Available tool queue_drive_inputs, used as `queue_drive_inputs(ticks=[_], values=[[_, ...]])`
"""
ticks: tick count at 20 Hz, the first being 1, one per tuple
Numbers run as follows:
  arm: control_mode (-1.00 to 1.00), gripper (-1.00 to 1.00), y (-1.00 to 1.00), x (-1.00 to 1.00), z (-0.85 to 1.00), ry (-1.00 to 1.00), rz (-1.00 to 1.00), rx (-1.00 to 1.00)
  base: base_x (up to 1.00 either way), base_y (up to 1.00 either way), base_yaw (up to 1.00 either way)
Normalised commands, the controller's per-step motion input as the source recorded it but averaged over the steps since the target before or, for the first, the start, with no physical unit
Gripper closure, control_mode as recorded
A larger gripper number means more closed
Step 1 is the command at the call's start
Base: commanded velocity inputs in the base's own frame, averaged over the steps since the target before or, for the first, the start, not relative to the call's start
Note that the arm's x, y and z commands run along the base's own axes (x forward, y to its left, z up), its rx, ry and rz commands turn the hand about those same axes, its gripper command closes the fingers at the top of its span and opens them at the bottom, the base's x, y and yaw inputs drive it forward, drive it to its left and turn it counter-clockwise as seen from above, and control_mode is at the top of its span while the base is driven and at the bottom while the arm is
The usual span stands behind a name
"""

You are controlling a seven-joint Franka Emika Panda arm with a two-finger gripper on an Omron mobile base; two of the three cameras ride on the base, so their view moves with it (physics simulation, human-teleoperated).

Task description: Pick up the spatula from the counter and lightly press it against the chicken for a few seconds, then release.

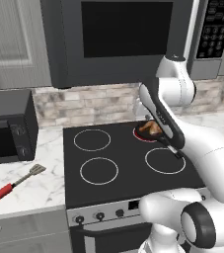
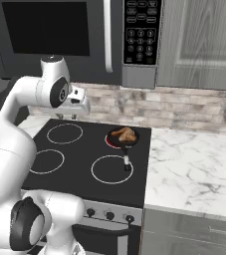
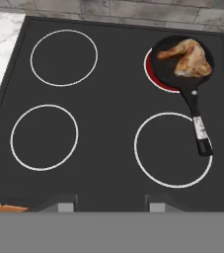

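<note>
Spatula lies flat on the marble counter left of the stove, red handle toward the counter's front edge, metal blade angled toward the stove. It sits in front of a black countertop oven, apart from it

Chicken rests in a small black pan on the back right burner, which glows red under the pan. We see the pan handle running forward over the rim of the front right ring

Gripper hangs high over the stove, camera looking down on all four rings. We note the finger tips set partway apart with nothing between them, so it holds nothing. It is well apart from the spatula and not touching the pan
</note>
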Motion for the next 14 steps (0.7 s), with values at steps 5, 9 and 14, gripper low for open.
queue_drive_inputs(ticks=[5,9,14], values=[[-1.0,-1.0,0.04,-0.1,0.0,-0.01,0.0,0.0,0.0,0.0,0.0],[-1.0,-1.0,0.34,-0.33,0.0,0.0,0.0,0.0,0.0,0.0,0.0],[-1.0,-1.0,0.47,-0.32,0.0,0.0,0.0,0.01,0.0,0.0,0.0]])
